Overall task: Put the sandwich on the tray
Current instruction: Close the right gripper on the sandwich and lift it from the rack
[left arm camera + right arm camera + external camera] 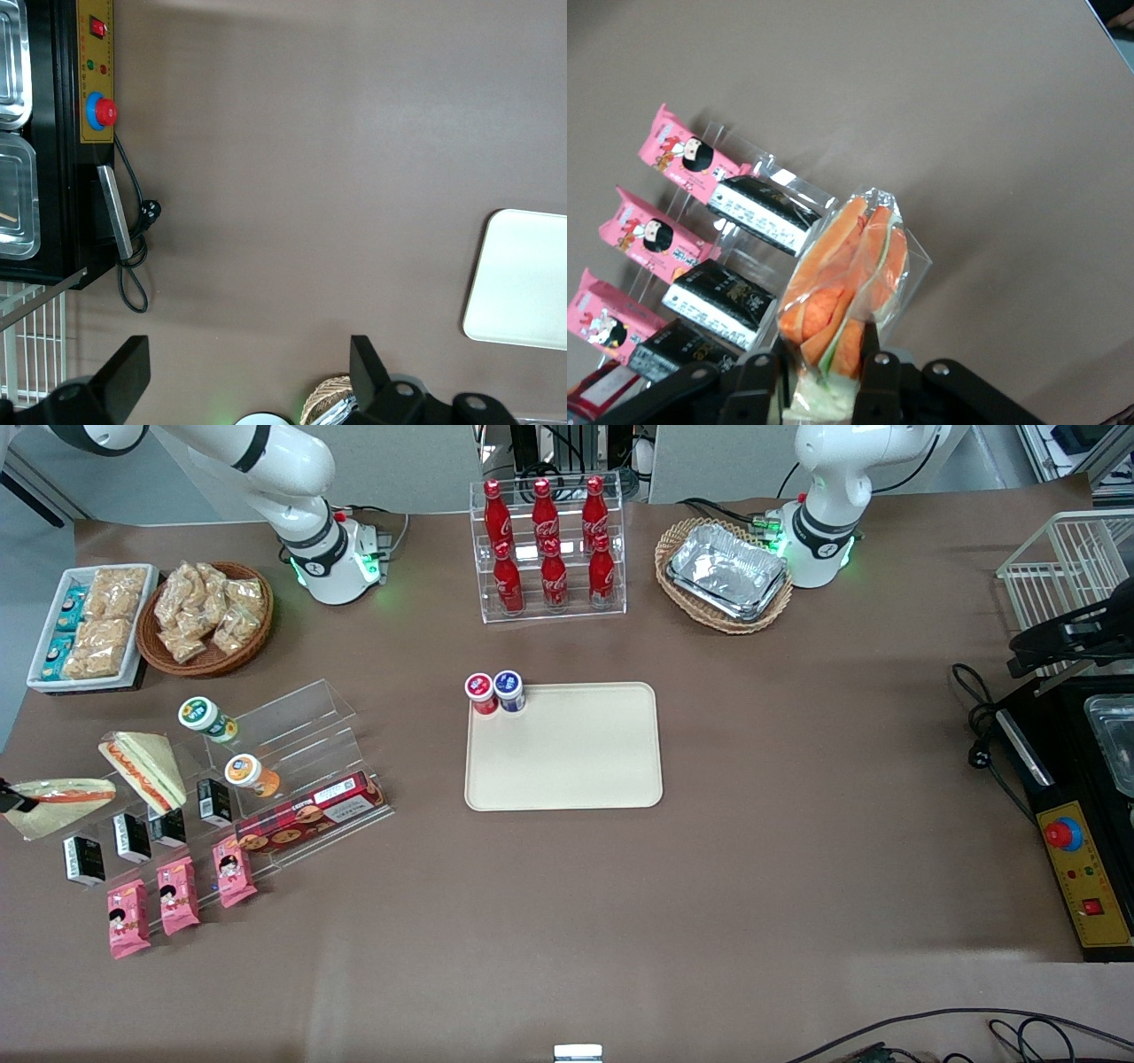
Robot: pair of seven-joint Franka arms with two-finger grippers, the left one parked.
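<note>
Sandwich (849, 283) sits between the fingers of the gripper (824, 367), which is closed on the wrapped wedge near its wide end; the orange and green layers show through the clear film. In the front view this sandwich (58, 802) is at the far left edge of the frame, still on the top tier of the clear acrylic display stand (292, 735), and only a dark bit of the gripper (11, 799) shows at the frame border.

Open brown table (620, 921) takes the whole lower part of the front frame and also the strip between the stand and the tray (567, 753), which lies flat in the centre, well apart from the sandwich. Most of the tray surface is bare; two small round cups (496, 691), one red and one blue, stand at its upper left corner.

Near the held wedge lie a second sandwich (146, 766), black boxes (133, 837), pink snack packs (177, 895) and a long biscuit box (310, 815). Cola bottles (547, 549) in a clear rack stand in the upper middle of the frame.
</note>
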